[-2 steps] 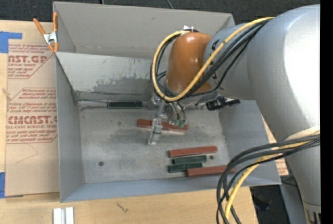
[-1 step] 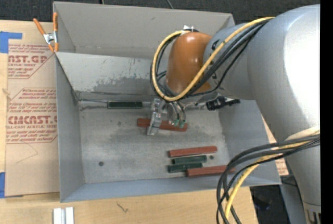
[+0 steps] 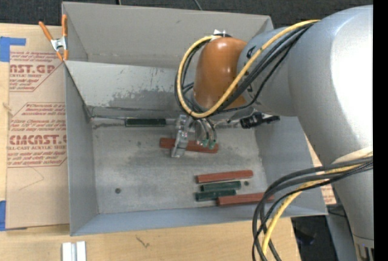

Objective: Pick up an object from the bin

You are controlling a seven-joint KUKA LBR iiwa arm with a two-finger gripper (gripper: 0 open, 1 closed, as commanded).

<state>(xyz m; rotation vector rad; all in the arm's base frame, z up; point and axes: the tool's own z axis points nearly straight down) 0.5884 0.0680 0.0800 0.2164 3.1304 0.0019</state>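
My gripper [image 3: 194, 142] hangs low over the middle of the bin, open, with its two fingers [image 3: 180, 141] set apart. Under the fingertips a red-brown flat bar [image 3: 167, 144] lies crosswise on the bin floor. Its left end pokes out past the left finger and its middle is hidden by the gripper. Whether the tips touch the bar I cannot tell. Nothing is lifted between the fingers.
A dark green bar [image 3: 145, 122] lies along the back wall, left of the gripper. Near the front right lie a red bar [image 3: 224, 177], two dark green bars [image 3: 217, 187] and another red bar [image 3: 239, 198]. The arm with its orange cover and cables looms over the bin's right side.
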